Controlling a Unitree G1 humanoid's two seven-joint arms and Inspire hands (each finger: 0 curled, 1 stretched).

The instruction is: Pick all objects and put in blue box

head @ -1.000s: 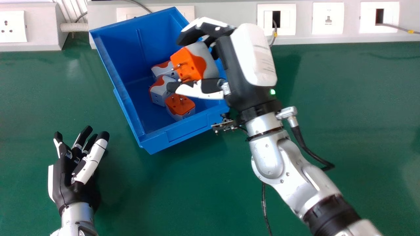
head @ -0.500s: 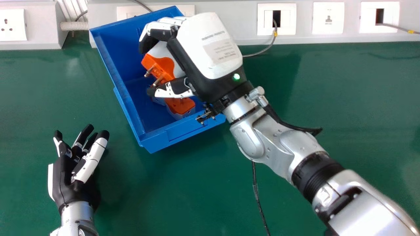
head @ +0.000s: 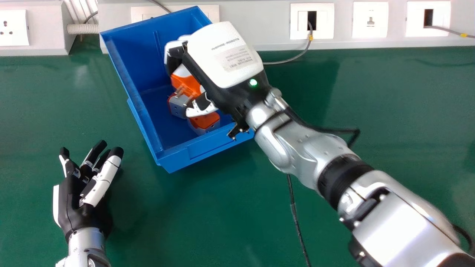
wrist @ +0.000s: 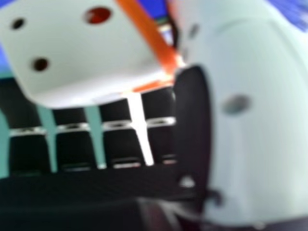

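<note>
The right robot hand point(head: 222, 63), with tiny black print on its back, has bent fingers round a white and orange plug point(head: 187, 83) with two shiny pins. It's inside the blue box point(head: 146, 128) by the green table's point(head: 200, 207) back edge, near other plugs point(head: 204, 122). The loose left robot hand point(head: 79, 207) is left of the box; white sockets point(head: 370, 19) line the back.

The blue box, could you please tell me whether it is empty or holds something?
Not empty: at least two orange-and-grey adapters rest inside the blue box, near the right hand.
</note>
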